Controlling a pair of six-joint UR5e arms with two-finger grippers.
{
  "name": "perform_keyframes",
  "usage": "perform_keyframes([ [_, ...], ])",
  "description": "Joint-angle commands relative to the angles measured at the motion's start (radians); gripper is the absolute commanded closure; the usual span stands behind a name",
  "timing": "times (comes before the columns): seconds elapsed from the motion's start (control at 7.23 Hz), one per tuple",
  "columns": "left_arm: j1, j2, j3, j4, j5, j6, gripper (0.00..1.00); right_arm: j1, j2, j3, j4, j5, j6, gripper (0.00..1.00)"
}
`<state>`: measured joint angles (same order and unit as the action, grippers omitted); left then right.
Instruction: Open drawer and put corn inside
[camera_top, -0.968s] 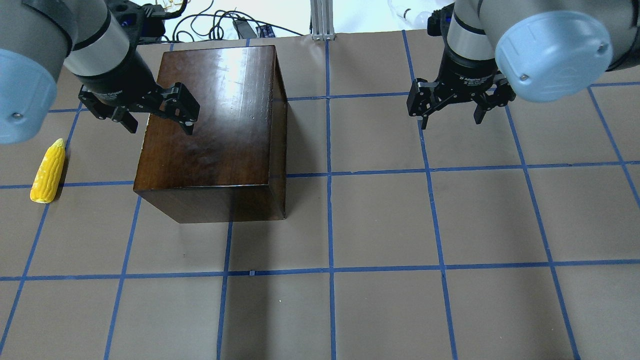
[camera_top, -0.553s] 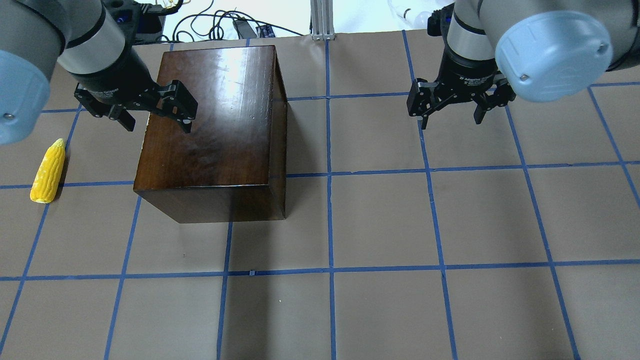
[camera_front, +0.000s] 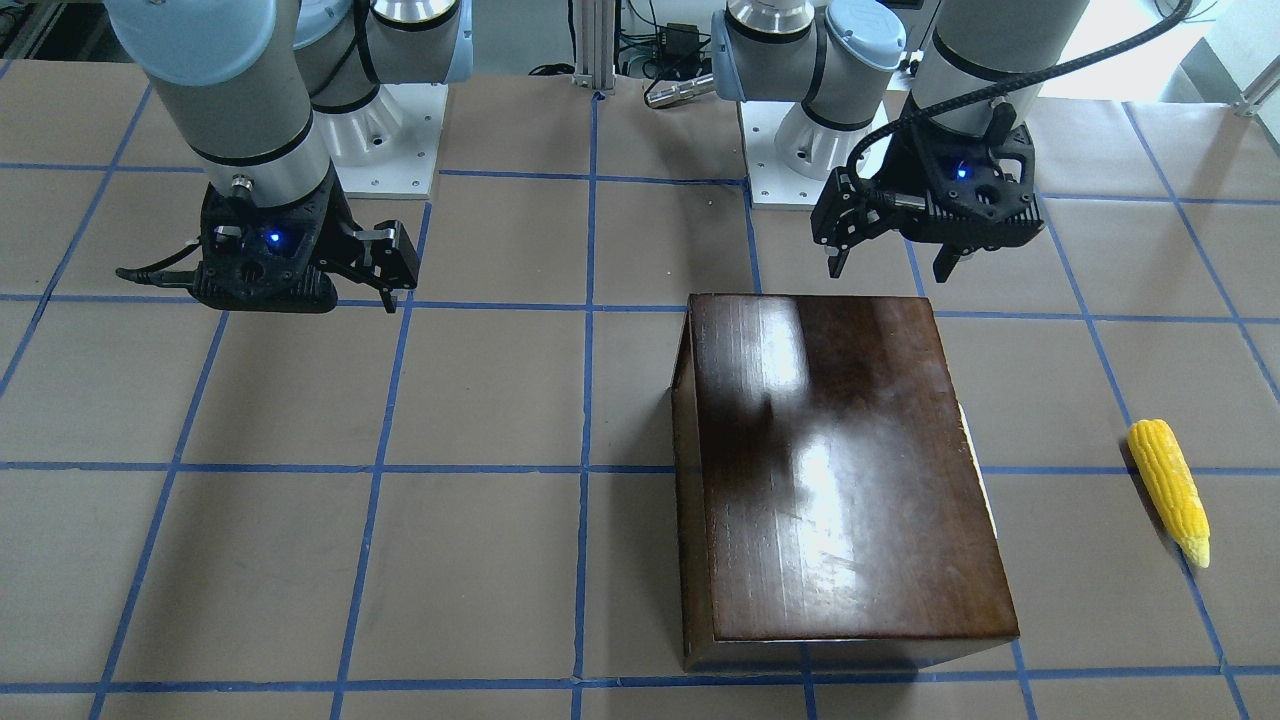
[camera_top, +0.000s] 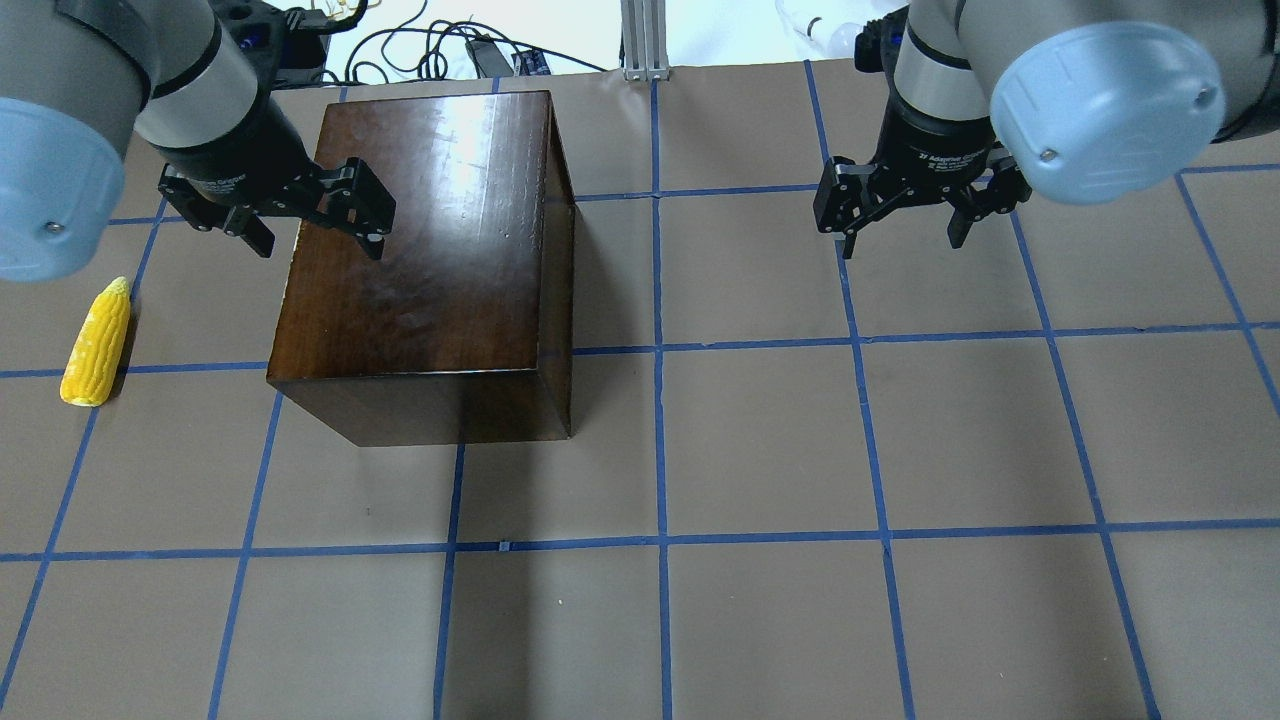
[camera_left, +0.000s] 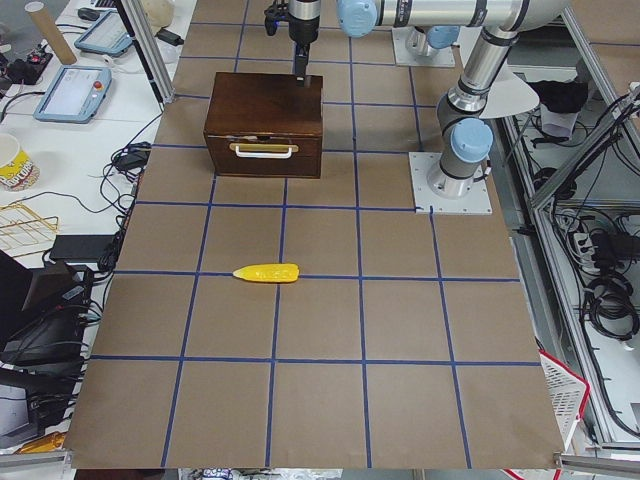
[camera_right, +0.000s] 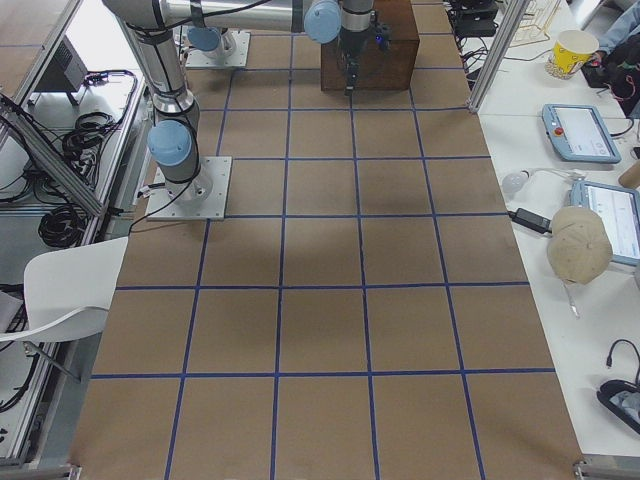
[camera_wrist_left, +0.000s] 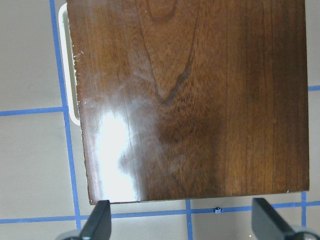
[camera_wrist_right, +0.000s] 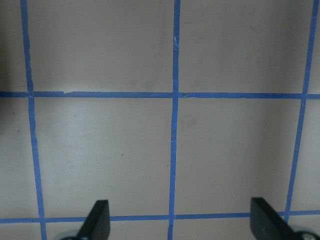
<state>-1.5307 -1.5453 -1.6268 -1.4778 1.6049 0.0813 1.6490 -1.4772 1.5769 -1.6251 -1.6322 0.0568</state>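
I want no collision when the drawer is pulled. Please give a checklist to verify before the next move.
1. Left gripper open: ok, above the box's edge.
2. Handle unobstructed: ok.
3. Drawer shut: ok, not yet opened.
4. Corn outside the drawer's path: cannot tell; it lies on the handle side.
5. Right gripper clear of the box: ok, open over bare table.
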Motion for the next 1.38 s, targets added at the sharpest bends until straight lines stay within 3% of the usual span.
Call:
perform_keyframes([
  [0.0, 0.116, -0.004, 0.008, 0.004, -0.054, 0.011, 0.0, 0.0, 0.0, 0.0, 0.001, 0.0, 0.0, 0.0],
  [0.41, 0.357, -0.034, 0.01, 0.005, -0.247, 0.22, 0.0, 0.0, 0.0, 0.0, 0.001, -0.002, 0.0, 0.0],
  [0.69, 0.399, -0.082, 0.008, 0.016, -0.258, 0.31, 0.0, 0.0, 0.0, 0.0, 0.001, -0.003, 0.0, 0.0],
  [1.24, 0.399, -0.209, -0.002, 0.169, -0.261, 0.412, 0.0, 0.0, 0.0, 0.0, 0.001, 0.0, 0.0, 0.0],
])
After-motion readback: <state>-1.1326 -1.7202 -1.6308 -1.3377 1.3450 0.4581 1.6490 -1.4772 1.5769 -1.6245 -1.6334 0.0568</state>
